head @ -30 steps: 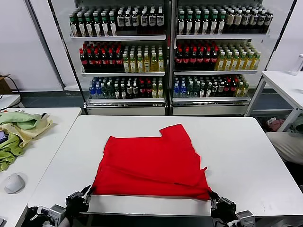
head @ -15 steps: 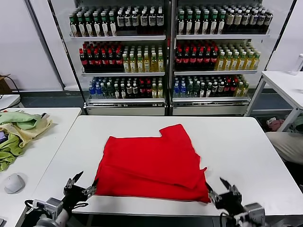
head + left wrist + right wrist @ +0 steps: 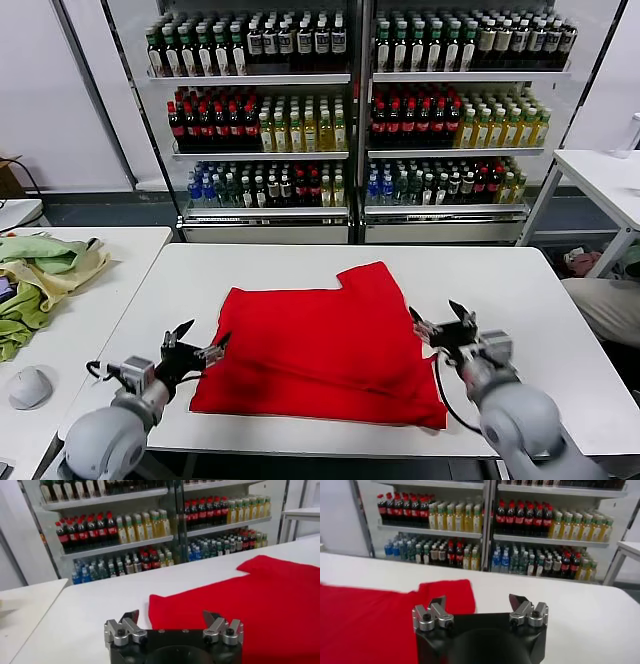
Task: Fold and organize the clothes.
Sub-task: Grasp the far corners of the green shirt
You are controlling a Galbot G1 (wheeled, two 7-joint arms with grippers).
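The red T-shirt (image 3: 320, 340) lies partly folded on the white table (image 3: 520, 290), plain side up, one sleeve toward the far side. My left gripper (image 3: 198, 345) is open and empty at the shirt's left edge, well above the table. My right gripper (image 3: 440, 322) is open and empty at the shirt's right edge. In the left wrist view the shirt (image 3: 240, 600) lies ahead of the open left gripper (image 3: 171, 617). In the right wrist view the shirt (image 3: 370, 620) lies beside the open right gripper (image 3: 477, 602).
Pale green and yellow cloths (image 3: 35, 275) and a grey mouse (image 3: 30, 386) lie on a side table at the left. Shelves of bottles (image 3: 350, 110) stand behind the table. Another white table (image 3: 600, 170) stands at the far right.
Both grippers let go of the shirt's near edge, opened, and rose away from the front edge to the shirt's left and right sides. The shirt's near hem now lies flat.
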